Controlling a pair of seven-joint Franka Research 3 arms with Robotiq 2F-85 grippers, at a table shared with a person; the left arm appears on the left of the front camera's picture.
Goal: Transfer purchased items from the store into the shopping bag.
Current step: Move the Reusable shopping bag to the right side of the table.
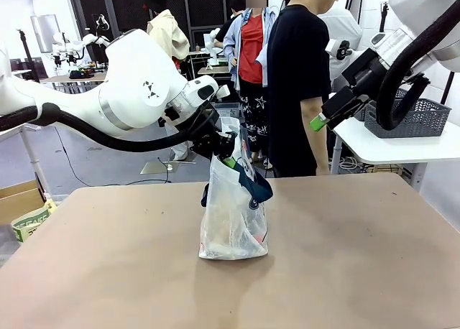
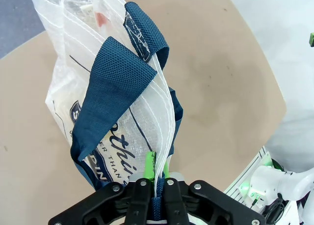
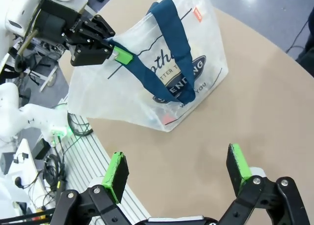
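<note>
Tote bag (image 1: 233, 214) of translucent white plastic stood near the middle of the brown table (image 1: 359, 271), its navy strap handles (image 2: 110, 92) drooping. The left gripper (image 2: 157, 173) was clamped tight on the bag's top rim, its green pads mostly buried in the plastic. Goods inside showed only as blurred red and pale shapes. The right gripper (image 3: 179, 168) hung with fingers spread wide, holding nothing, apart from the bag. The lettering was partly hidden by a strap.
</note>
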